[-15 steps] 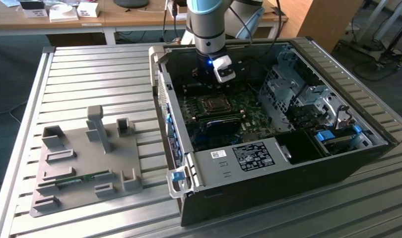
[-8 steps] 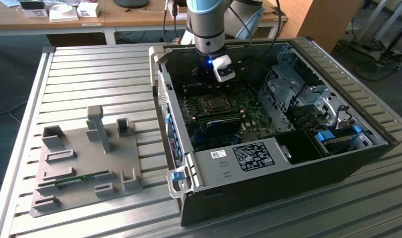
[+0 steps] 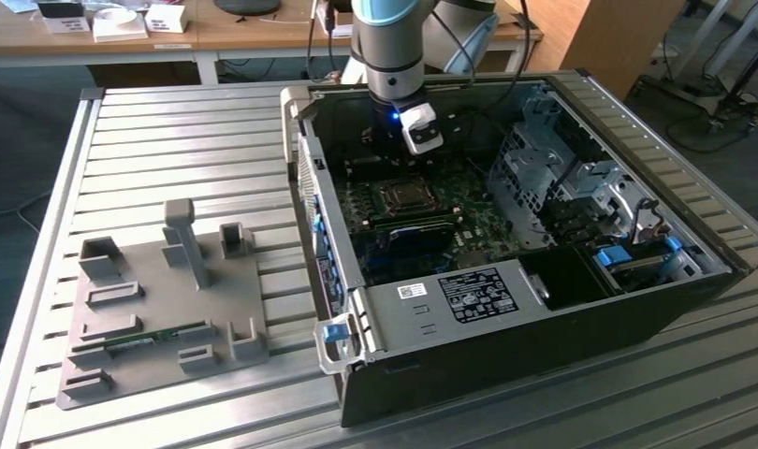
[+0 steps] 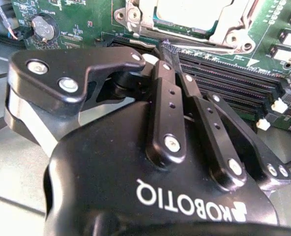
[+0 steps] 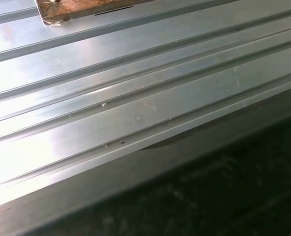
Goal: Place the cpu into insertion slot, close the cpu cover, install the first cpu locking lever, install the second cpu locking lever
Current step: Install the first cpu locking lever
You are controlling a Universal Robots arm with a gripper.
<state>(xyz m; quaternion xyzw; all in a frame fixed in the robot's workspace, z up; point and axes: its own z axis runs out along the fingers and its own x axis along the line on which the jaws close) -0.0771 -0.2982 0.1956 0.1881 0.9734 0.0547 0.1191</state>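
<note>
Silver-grey cpu point(image 4: 192, 11): you find it seated in the socket on the green motherboard point(image 4: 86, 19) in the second wrist view, its pale metal top showing through the frame around it.
Cpu cover point(image 4: 229, 27): the silvery frame plate lies down flat around the chip; its square opening leaves the chip's top exposed. In the exterior view the socket point(image 3: 400, 196) sits mid-board inside the open computer case point(image 3: 504, 309).
Locking levers: a thin metal bar point(image 4: 214, 49) runs along the socket's edge nearest the gripper; you cannot tell whether it is latched.
Gripper point(image 4: 166, 49): your black fingers point(image 4: 167, 98) are drawn together, tips meeting, with nothing seen between them. The tips hang just beside the socket's near edge, over the dark memory slots point(image 4: 234, 73).
Arm point(image 3: 392, 56): it reaches down into the case from above, at the far side of the board in the exterior view.
Coin cell point(image 4: 42, 27): a round battery sits on the board, well apart from the socket.
Table point(image 3: 167, 150): ribbed aluminium, carrying the case and, on the exterior view's left, a grey fixture plate point(image 3: 161, 309).
First wrist view: ribbed aluminium surface point(image 5: 135, 98) with a dark edge beside it.
</note>
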